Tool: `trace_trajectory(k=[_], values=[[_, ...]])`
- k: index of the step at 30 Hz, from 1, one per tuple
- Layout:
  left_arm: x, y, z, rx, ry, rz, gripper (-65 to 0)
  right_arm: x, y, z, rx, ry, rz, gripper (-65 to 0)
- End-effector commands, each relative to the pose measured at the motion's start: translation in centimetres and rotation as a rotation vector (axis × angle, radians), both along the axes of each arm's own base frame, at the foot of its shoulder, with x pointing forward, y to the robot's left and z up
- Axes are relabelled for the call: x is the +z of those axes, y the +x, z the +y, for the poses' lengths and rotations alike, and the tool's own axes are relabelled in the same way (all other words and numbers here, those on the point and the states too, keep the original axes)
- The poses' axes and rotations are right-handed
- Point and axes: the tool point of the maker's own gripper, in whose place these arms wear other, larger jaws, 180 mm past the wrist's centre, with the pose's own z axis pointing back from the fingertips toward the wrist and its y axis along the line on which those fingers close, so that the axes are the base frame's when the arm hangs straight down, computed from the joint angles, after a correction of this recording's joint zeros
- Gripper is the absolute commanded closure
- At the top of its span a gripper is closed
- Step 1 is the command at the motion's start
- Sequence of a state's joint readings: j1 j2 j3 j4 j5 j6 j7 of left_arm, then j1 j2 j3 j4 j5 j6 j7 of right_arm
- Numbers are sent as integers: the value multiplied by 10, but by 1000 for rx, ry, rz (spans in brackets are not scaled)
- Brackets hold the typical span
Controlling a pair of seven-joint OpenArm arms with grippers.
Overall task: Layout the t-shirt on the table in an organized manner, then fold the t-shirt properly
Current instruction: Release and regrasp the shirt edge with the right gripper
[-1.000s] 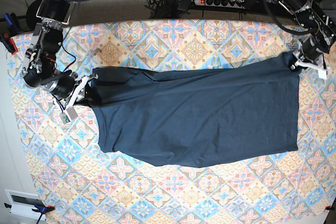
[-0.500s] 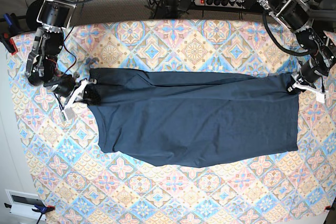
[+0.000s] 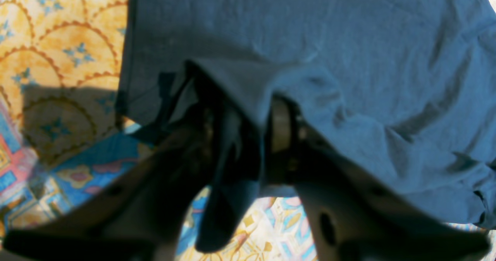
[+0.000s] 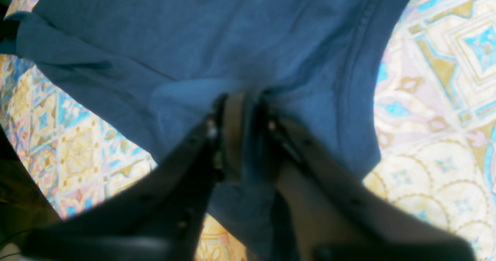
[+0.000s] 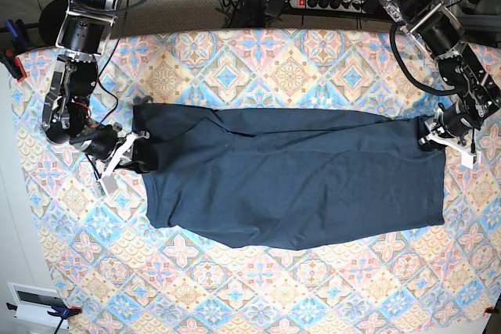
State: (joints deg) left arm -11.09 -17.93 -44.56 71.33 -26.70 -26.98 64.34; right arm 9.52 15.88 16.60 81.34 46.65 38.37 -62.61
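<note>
The dark navy t-shirt (image 5: 290, 177) lies flat as a wide band across the patterned table (image 5: 235, 287). My left gripper (image 5: 433, 132) sits at the shirt's upper right corner. In the left wrist view the left gripper (image 3: 242, 114) has its jaws parted, and a fold of the t-shirt (image 3: 348, 40) hangs loosely between them. My right gripper (image 5: 141, 150) is at the shirt's left edge. The right wrist view shows the right gripper (image 4: 242, 110) slightly open, one pad (image 4: 232, 133) bare, with a strip of the t-shirt (image 4: 193, 32) lying in the gap.
A power strip (image 5: 329, 1) and cables lie behind the table's far edge. A white box (image 5: 35, 303) sits off the front left corner and a clamp (image 5: 16, 37) grips the left edge. Patterned tabletop (image 3: 58, 40) (image 4: 445, 98) shows beside the cloth in both wrist views.
Both grippers have moved toward the front of the table, bringing the shirt's far edge down flat. Both sets of jaws have parted from a tight grip.
</note>
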Motion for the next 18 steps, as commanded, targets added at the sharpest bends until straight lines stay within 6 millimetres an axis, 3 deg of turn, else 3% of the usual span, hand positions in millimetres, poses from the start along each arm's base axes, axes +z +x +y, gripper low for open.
trace_trajectory(k=[1,5,9,13,15,18], values=[[20,8,16,15,33,-54,-214,21,11,-5,-8,7,-68,-130],[23,-17,49,133,16,-75,-220,22,0,-8,1,-24,-76,-141],[23,-52,64,172,31,-70,-220,24,-21,-13,0,-63,-86,-141],[11,-79,59,169,39,-36,-223,18,-42,-7,25,-86,-75,-141],[9,-79,59,183,38,-53,-224,17,-45,-6,30,-86,-69,-141],[-8,-71,43,175,-7,-55,-224,16,-46,-4,36,-87,-67,-141]])
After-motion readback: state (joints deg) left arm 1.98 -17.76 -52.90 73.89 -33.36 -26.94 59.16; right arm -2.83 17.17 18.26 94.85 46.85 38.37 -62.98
